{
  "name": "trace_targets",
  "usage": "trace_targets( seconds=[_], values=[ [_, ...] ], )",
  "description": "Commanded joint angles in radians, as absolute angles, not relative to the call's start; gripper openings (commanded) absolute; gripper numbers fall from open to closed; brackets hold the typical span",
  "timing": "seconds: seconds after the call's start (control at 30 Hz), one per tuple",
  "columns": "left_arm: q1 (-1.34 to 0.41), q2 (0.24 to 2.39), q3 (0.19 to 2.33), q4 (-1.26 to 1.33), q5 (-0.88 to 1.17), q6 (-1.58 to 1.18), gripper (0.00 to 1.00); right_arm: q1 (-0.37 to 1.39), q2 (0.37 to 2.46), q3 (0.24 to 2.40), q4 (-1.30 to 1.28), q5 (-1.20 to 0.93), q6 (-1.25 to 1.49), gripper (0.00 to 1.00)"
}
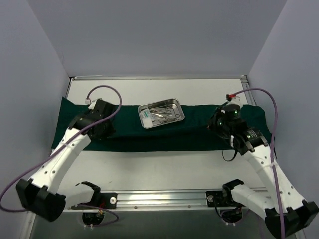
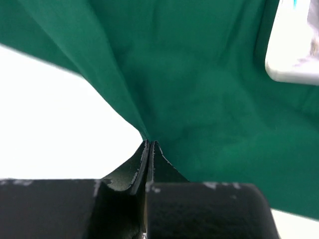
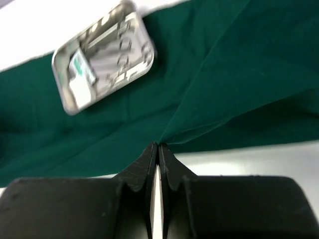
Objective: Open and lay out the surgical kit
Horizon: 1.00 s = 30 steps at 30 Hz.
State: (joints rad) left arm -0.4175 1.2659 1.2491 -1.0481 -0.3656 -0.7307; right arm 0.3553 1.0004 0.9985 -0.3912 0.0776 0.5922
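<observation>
The dark green drape lies spread in a long band across the table. On its middle sits the shiny steel tray, uncovered, holding silver instruments and a white-green packet. My left gripper is over the drape's left part, shut on a pinch of green cloth that rises in a fold to the fingertips. My right gripper is over the right part, also shut on a raised fold. The tray shows at the upper left of the right wrist view and, blurred, as a tray corner at the left wrist view's upper right.
White tabletop runs in front of and behind the drape. Grey walls close in the left, right and back. A metal rail with the arm bases lies along the near edge. Purple cables loop from both wrists.
</observation>
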Motion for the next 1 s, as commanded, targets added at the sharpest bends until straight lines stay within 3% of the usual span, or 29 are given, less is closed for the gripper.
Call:
trace_targets(
  seconds=[0.0, 0.17, 0.37, 0.4, 0.5, 0.63, 0.7, 0.73, 0.83, 0.97],
  values=[
    [-0.446, 1.096, 1.135, -1.213, -0.315, -0.782, 0.03, 0.354, 0.853, 0.947, -0.595, -0.018, 0.603, 0.0],
    [-0.454, 0.862, 1.016, -1.392, -0.094, -0.781, 0.06, 0.353, 0.628, 0.962, -0.858, -0.087, 0.623, 0.0],
    [-0.456, 0.724, 1.055, -1.58, 0.0, -0.765, 0.13, 0.351, 0.482, 1.025, -1.083, -0.198, 0.637, 0.0],
    [-0.456, 0.712, 1.068, -1.603, 0.039, -0.768, 0.14, 0.351, 0.466, 1.038, -1.098, -0.218, 0.64, 0.02],
    [-0.456, 0.655, 1.059, -1.658, 0.121, -0.761, 0.2, 0.35, 0.405, 1.048, -1.134, -0.305, 0.65, 0.23],
    [-0.456, 0.554, 0.986, -1.655, 0.307, -0.793, 0.23, 0.35, 0.348, 1.055, -1.147, -0.364, 0.638, 0.28],
    [-0.456, 0.54, 0.977, -1.652, 0.324, -0.788, 0.3, 0.35, 0.35, 1.061, -1.131, -0.353, 0.614, 0.32],
    [-0.456, 0.549, 0.992, -1.649, 0.296, -0.784, 0.41, 0.35, 0.365, 1.065, -1.117, -0.335, 0.604, 0.37],
    [-0.454, 0.62, 1.029, -1.591, 0.221, -0.775, 0.61, 0.351, 0.443, 1.042, -0.993, -0.226, 0.575, 0.43],
    [-0.456, 0.757, 1.066, -1.433, 0.057, -0.756, 0.75, 0.351, 0.595, 1.008, -0.835, -0.089, 0.574, 0.47]
  ],
)
